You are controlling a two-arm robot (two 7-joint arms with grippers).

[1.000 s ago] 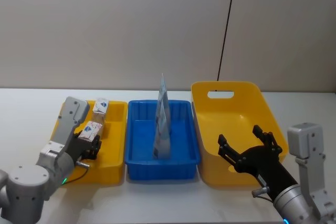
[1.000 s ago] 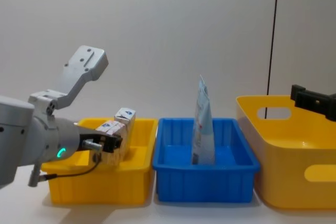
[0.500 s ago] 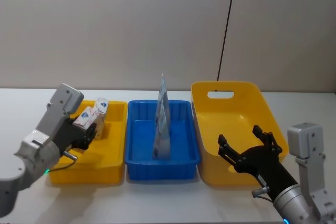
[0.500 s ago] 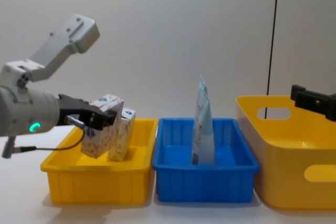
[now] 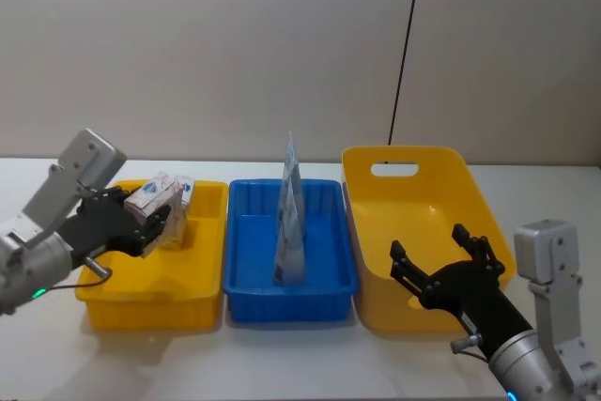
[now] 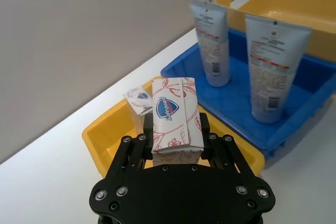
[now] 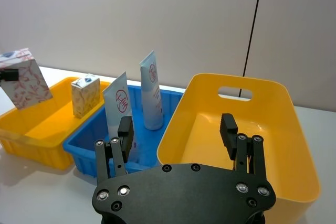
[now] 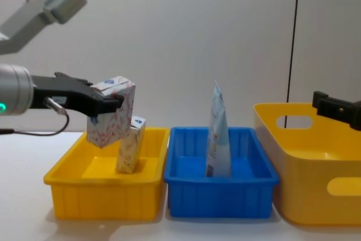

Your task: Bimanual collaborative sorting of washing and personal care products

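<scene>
My left gripper (image 5: 156, 216) is shut on the white carton with red leaf pattern (image 5: 153, 201), holding it tilted in the air above the small yellow bin (image 5: 141, 300). In the chest view the carton (image 8: 111, 113) hangs clear above the bin's rim. The smaller tan patterned carton (image 8: 130, 146) stands upright inside that bin, just behind and below the held one. Two pale tubes (image 6: 211, 43) (image 6: 271, 67) stand upright in the blue bin (image 5: 291, 304). My right gripper (image 5: 430, 245) is open and holds nothing, low before the large yellow bin (image 5: 413, 162).
The three bins stand side by side on the white table (image 5: 282, 354): small yellow at the left, blue in the middle, large yellow with a handle slot at the right. A black cable (image 5: 406, 53) runs down the wall behind.
My left gripper has risen with the red-leaf carton, lifting it from beside the tan carton inside the small yellow bin to well above the rim. The right arm has not moved.
</scene>
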